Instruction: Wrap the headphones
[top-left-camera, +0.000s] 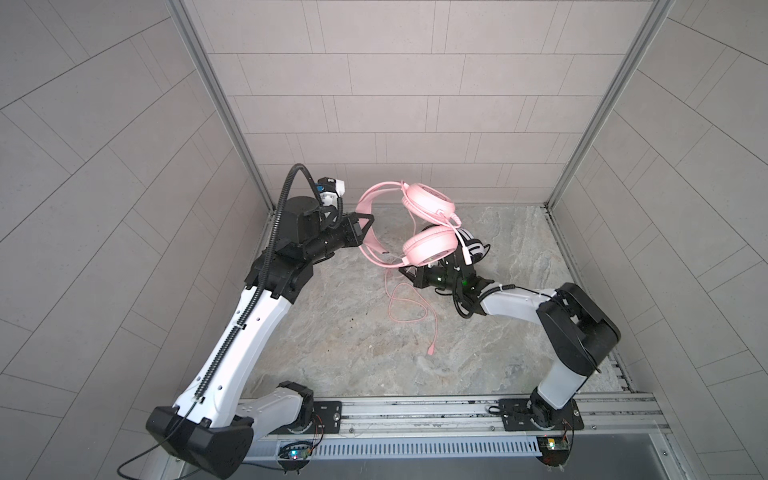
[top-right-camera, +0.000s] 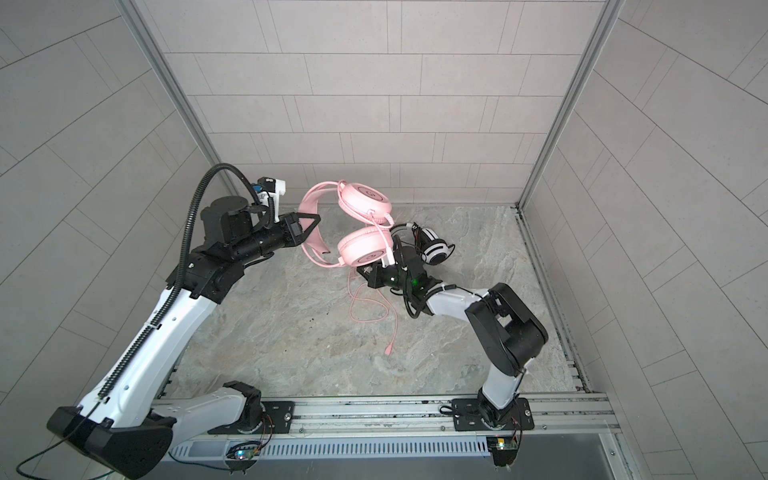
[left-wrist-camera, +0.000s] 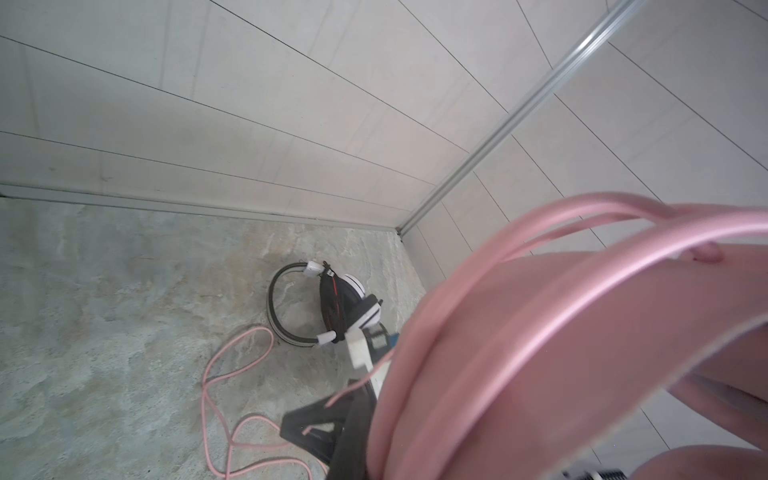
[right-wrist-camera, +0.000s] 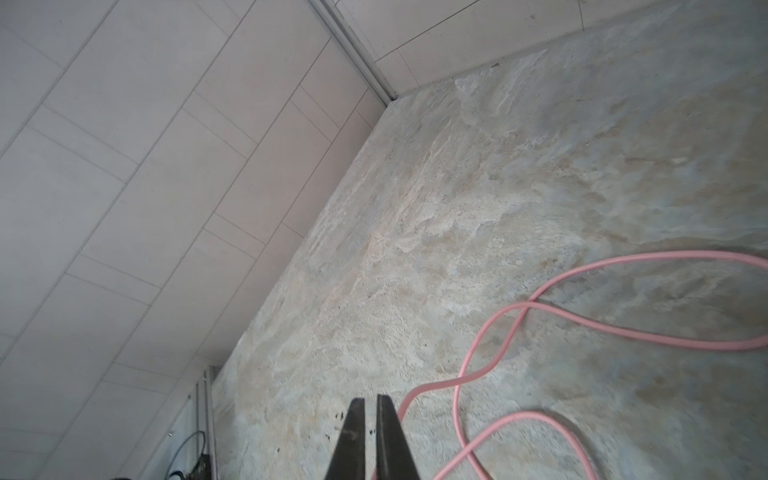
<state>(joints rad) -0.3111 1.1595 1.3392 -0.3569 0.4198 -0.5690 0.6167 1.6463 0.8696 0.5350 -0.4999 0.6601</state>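
When seen from above, in both top views, the left fingers (top-left-camera: 360, 217) (top-right-camera: 307, 220) were pinching the wide band of the pink headphones (top-left-camera: 428, 199) (top-right-camera: 365, 197) and held them up off the worktop (top-left-camera: 353, 353) (top-right-camera: 291, 353), near the back wall. One pink ear cup sat higher and the second sat lower, toward the front. The pink cable (top-left-camera: 409, 307) (top-right-camera: 370, 307) hung down from the headset and lay in loose loops on the worktop, with its plug end nearest the front. The white-and-black headphones (top-left-camera: 473, 247) (top-right-camera: 434, 249) lay on the worktop just beside the lower pink cup, partly hidden by it in a top view. The right fingers (top-left-camera: 411, 277) (top-right-camera: 370, 277) were low, under that lower cup, pointing toward the left arm and close to the cable loops. From the left wrist view, the pink band (left-wrist-camera: 582, 332) filled much of the picture, with a black finger (left-wrist-camera: 311, 424) beside it. Farther off, the white-and-black headphones (left-wrist-camera: 324, 309) rested on the worktop near the corner of the walls, and the pink cable (left-wrist-camera: 232, 374) curled in front of them. From the right wrist view, the two black fingers (right-wrist-camera: 353, 436) were pressed nearly together, with only a thin gap and nothing showing between the tips. The pink cable (right-wrist-camera: 519, 328) looped on the worktop just beside them, and one stretch ran down past a finger, but I could not tell if it was caught there.
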